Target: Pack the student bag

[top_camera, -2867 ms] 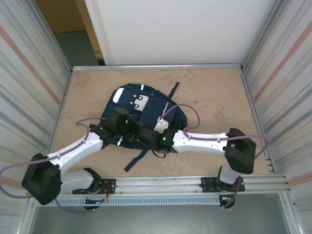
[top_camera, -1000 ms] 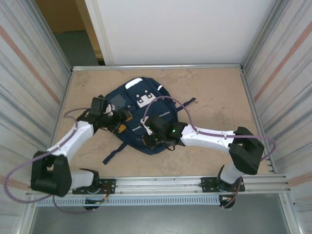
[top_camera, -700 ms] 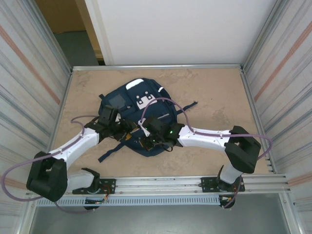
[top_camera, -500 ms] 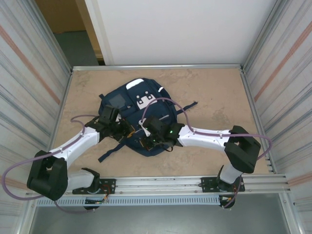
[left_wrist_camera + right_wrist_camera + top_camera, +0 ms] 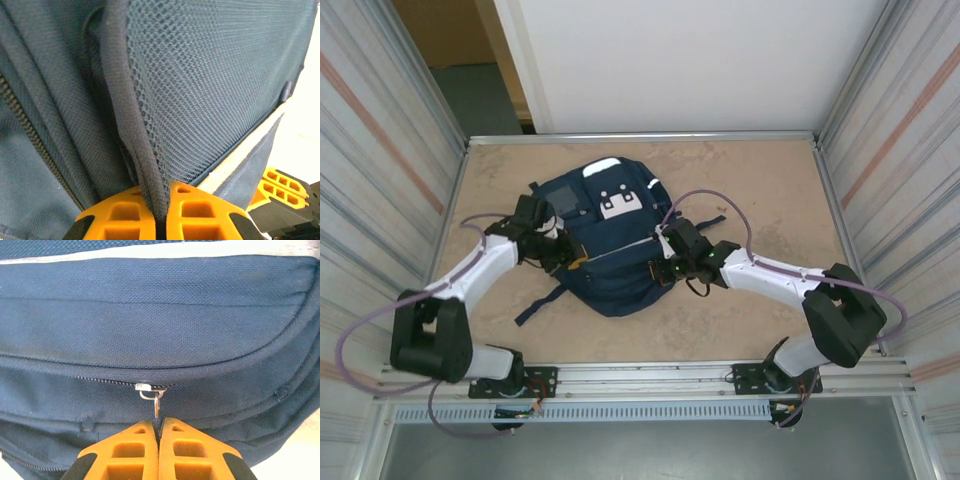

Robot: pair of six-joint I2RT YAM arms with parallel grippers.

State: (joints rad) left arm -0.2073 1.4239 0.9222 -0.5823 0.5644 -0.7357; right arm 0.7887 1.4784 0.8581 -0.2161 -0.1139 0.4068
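**Top view.** The student bag (image 5: pixel 610 240) is shown lying flat on the worktop (image 5: pixel 760 190), between the two claws. The left claw (image 5: pixel 568 262) is set against one flank and the right claw (image 5: pixel 667 268) against the opposite flank. A dark strap is trailed out on the near side of the left claw.

**Left wrist view.** The left claw (image 5: pixel 160 205) is closed on the bound rim of the mesh side pocket (image 5: pixel 215 85), and the fabric edge is pinched between its fingertips. A zip track (image 5: pixel 27 130) is seen running beside the claw, just apart from the grip.

**Right wrist view.** The right claw (image 5: pixel 158 432) is closed on the pull tab (image 5: pixel 157 407). The zip slider (image 5: pixel 145 387) is hung directly ahead of the fingertips, with the navy panels of the bag stretched beyond it.

**Handling.** The bag is judged to be soft and limp, and probably light. It is expected to fold, bunch and slide over the worktop rather than resist a pull. Loose panels are thought poor places to grip. Bound seams, straps and the metal tab are judged the firmest holds. A pull on the tab is likely to drag the whole bag unless the opposite flank is held taut.
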